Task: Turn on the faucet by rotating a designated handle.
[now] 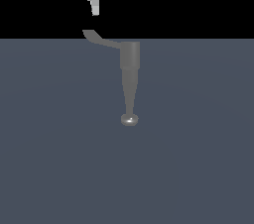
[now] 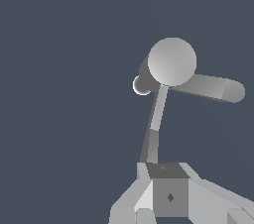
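Observation:
The gray faucet (image 1: 130, 59) stands in the middle of the exterior view. Its long tapering spout (image 1: 129, 94) ends in a small rounded knob (image 1: 129, 119). The thin curved handle (image 1: 101, 40) branches off the body toward the exterior view's left, its tip upturned. My gripper (image 1: 95, 10) hangs point-down just above that tip; contact cannot be made out. In the wrist view the faucet's round pale top (image 2: 172, 61) shows, and the handle (image 2: 156, 119) runs from it to my gripper (image 2: 166, 171). No gap shows between the fingers and nothing is held.
A flat blue-gray floor (image 1: 198, 168) spreads around the faucet on every side. Beyond it the background is black. No other object is in view.

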You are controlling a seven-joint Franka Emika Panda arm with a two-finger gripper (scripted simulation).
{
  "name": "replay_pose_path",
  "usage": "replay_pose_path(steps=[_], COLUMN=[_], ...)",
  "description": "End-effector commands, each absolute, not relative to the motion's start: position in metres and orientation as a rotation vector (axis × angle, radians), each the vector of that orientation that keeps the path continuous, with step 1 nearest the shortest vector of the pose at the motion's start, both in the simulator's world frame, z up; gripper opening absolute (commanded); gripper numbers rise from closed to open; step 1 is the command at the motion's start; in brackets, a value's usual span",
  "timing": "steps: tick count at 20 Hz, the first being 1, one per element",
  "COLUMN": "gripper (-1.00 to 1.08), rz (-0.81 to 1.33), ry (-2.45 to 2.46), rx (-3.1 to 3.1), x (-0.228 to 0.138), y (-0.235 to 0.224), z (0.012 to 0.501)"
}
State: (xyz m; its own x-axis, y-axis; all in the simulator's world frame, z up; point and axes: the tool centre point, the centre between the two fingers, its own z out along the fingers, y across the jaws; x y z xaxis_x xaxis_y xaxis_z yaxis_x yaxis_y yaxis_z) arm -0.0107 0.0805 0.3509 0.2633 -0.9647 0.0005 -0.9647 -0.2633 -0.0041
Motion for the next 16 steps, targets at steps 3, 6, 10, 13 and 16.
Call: replay_pose_path(steps=[3,6,10,13,16], gripper=[-1.0,-1.0,-1.0,-1.0,-1.0], rz=[-0.002,-0.001,0.0,0.0,0.0], ry=[2.035,2.103,2.172,2.208,2.23], rx=[-2.39,-2.331,-2.269,-2.234,-2.212], x=[0.004,0.011,0.018,0.022,0.025], y=[0.086,0.088,0.091,0.092,0.093], z=[0.333,0.323,0.312,0.306,0.302])
